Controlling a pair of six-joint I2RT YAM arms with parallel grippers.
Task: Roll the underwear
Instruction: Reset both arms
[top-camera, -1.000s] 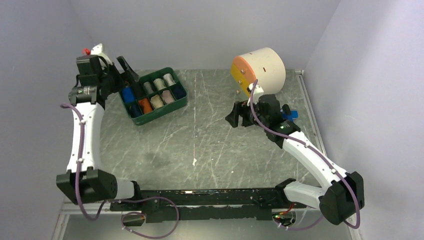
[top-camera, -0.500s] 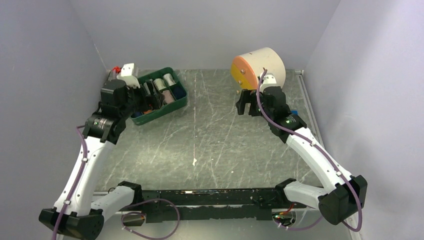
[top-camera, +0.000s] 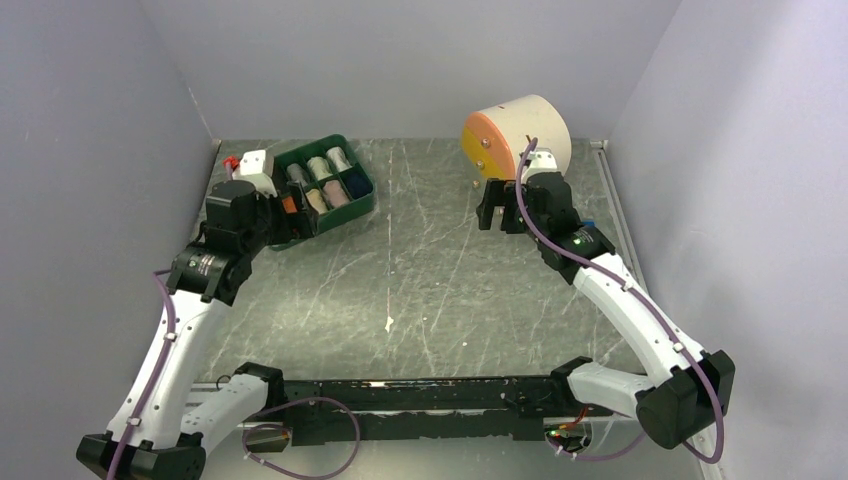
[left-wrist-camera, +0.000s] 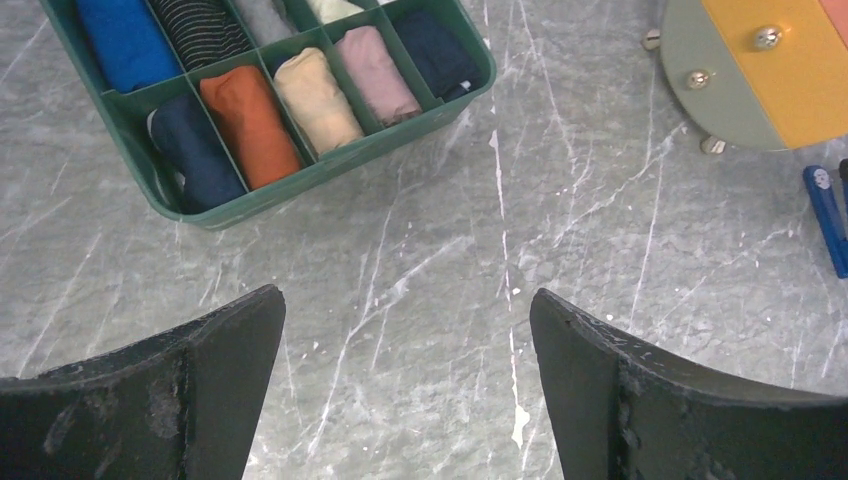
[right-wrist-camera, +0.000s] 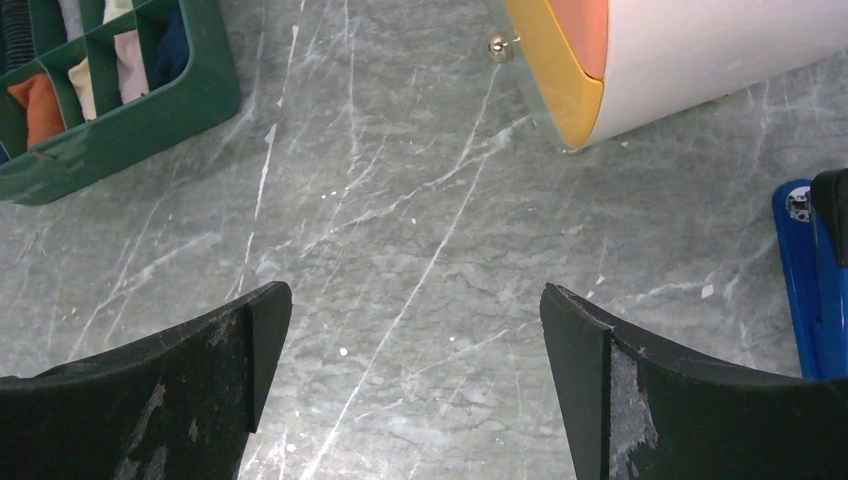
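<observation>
Sitting at about 11 o'clock on the grey worktop (top-camera: 420, 290), a green tray (left-wrist-camera: 330, 170) holds small rolls of cloth, each in its own box. The orange underwear (left-wrist-camera: 250, 125) is rolled up and lies in the row of boxes nearest the left wrist camera, second from the left. The dark blue underwear (left-wrist-camera: 195, 150) is rolled too. It lies in the box just at the orange one's 9 o'clock side, at the end of the row. A cream roll (left-wrist-camera: 318, 100) and a pink roll (left-wrist-camera: 377, 75) lie on the orange one's other side, toward 3 o'clock.

Seen from above, the left fingers (top-camera: 290, 210) hang by the tray's left end. They are wide apart and hold nothing.

The right fingers (top-camera: 497, 214) hang at about 1 o'clock on the worktop, just in front of a big white drum (top-camera: 535, 125) with an orange and yellow face. They are wide apart too, with only bare worktop between them.

A small blue thing (right-wrist-camera: 800, 270) lies on the worktop at 3 o'clock in the right wrist view. I cannot tell what it is.
</observation>
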